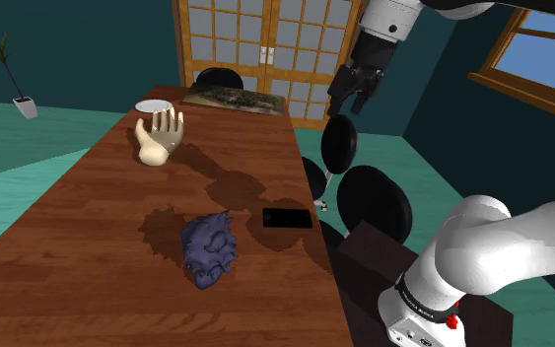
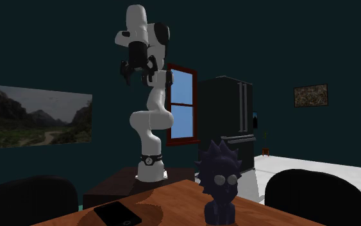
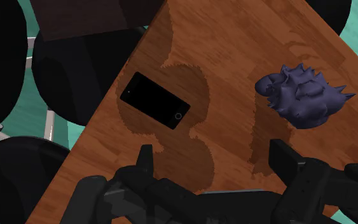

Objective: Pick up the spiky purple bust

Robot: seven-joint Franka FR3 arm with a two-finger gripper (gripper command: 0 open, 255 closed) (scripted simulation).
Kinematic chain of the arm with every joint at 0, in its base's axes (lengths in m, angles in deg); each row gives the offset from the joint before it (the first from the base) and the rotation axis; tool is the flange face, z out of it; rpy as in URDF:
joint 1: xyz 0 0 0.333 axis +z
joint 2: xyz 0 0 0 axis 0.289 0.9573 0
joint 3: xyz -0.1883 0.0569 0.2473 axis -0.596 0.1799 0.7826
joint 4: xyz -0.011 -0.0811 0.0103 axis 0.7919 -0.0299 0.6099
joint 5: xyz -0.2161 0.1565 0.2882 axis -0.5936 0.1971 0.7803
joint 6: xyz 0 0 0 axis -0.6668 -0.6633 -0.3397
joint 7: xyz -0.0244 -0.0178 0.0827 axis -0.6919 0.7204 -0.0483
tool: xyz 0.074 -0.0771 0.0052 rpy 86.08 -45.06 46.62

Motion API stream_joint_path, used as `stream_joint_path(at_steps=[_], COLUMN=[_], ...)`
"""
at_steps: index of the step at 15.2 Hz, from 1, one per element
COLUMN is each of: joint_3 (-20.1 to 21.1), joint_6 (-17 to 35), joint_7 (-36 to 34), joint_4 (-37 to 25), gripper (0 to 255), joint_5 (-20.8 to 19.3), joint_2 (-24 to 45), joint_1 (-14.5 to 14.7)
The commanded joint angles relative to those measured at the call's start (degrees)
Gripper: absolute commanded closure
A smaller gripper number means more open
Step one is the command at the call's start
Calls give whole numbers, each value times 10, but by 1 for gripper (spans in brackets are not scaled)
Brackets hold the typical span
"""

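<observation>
One reach pending: the all-black two-finger gripper [image 1: 354, 94] hung high, upper right of the shoulder view
Its jaws stood apart, empty; the spiky purple bust [image 1: 209, 249] sat on the brown wooden table [image 1: 78, 237], lower middle, near a flat black phone [image 1: 287, 217]; the next move likely called for lowering over it

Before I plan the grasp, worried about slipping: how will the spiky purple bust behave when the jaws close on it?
The spiky purple bust looks rigid, so it probably won't deform. Its spikes make an uneven surface, so a grip may twist. Its head looks wider than its base, so a nudge could tip it.
</observation>
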Motion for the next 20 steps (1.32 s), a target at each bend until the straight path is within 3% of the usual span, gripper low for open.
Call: stream_joint_path(at_steps=[1,11,20], joint_3=[0,101,206], joint_6=[0,167,334], joint_7=[0,-51,-107], joint_4=[0,127,184], gripper=[0,0,0], joint_5=[0,41,64], joint_2=[0,12,97], joint_1=[0,45,78])
